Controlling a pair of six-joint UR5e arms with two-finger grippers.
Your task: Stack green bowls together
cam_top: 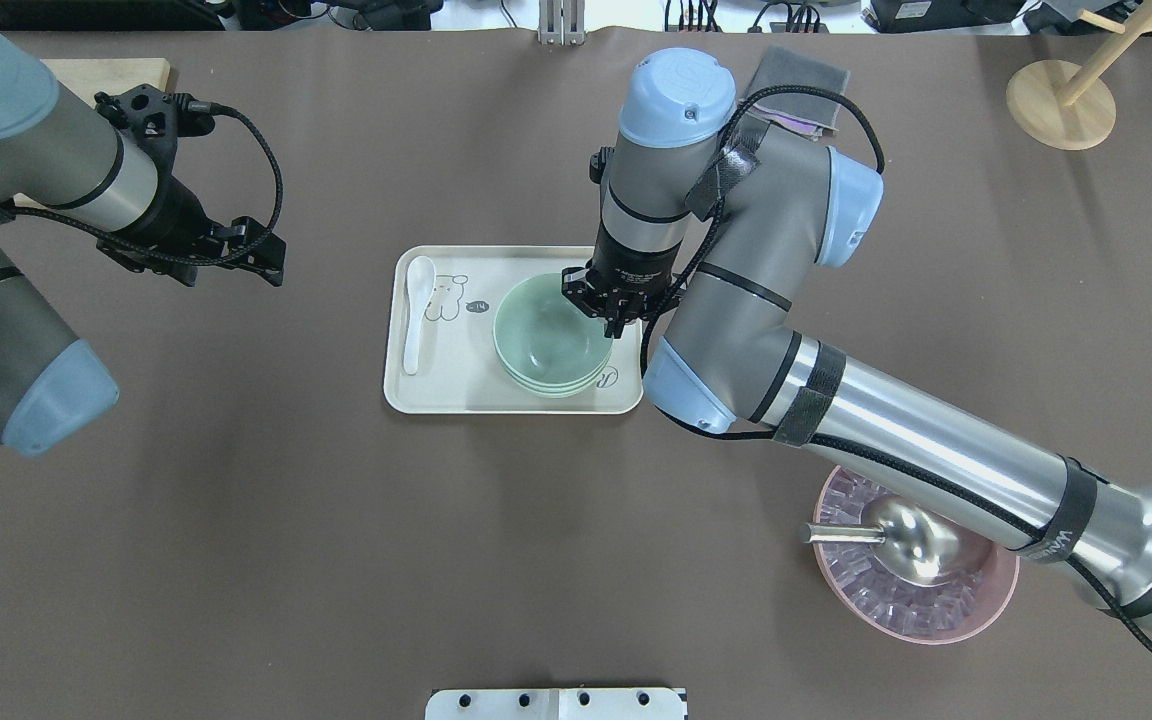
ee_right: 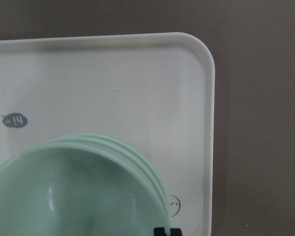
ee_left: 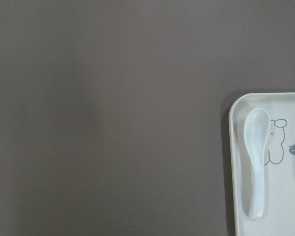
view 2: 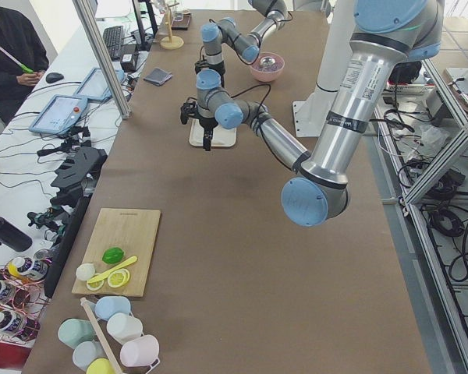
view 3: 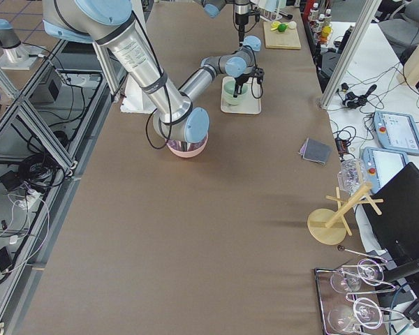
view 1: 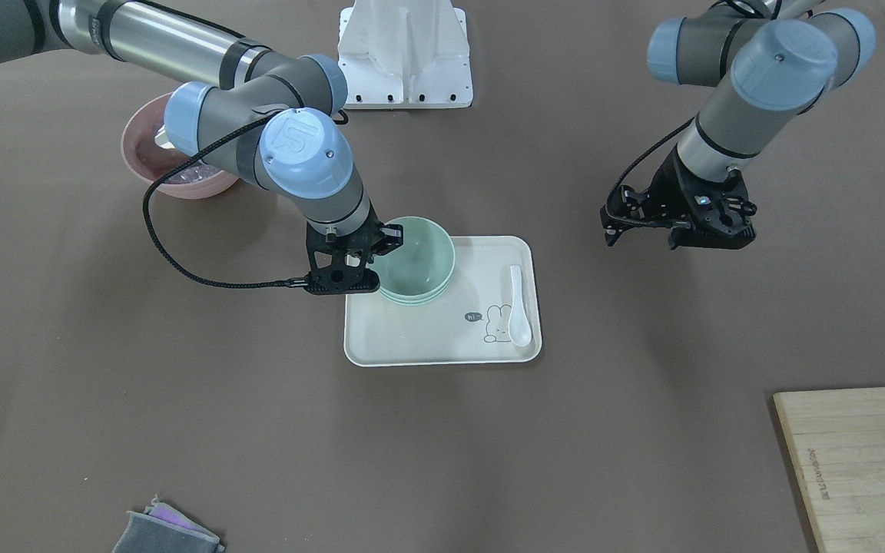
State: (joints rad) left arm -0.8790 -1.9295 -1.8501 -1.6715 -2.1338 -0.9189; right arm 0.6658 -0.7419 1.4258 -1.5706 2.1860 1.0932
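Right gripper [cam_top: 616, 322] at green bowls [cam_top: 541, 340] on "hi" tray [cam_top: 446, 385].

On count: three pale mint-green matte round bowls [cam_top: 546, 340]; one cream rectangular tray [cam_top: 456, 388]; one white spoon [cam_top: 416, 310]; one pink bowl [cam_top: 911, 635]; one metal scoop [cam_top: 901, 540].

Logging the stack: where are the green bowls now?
Overhead view: the green bowls sit nested on the cream tray's right half, the right gripper at their upper-right rim.
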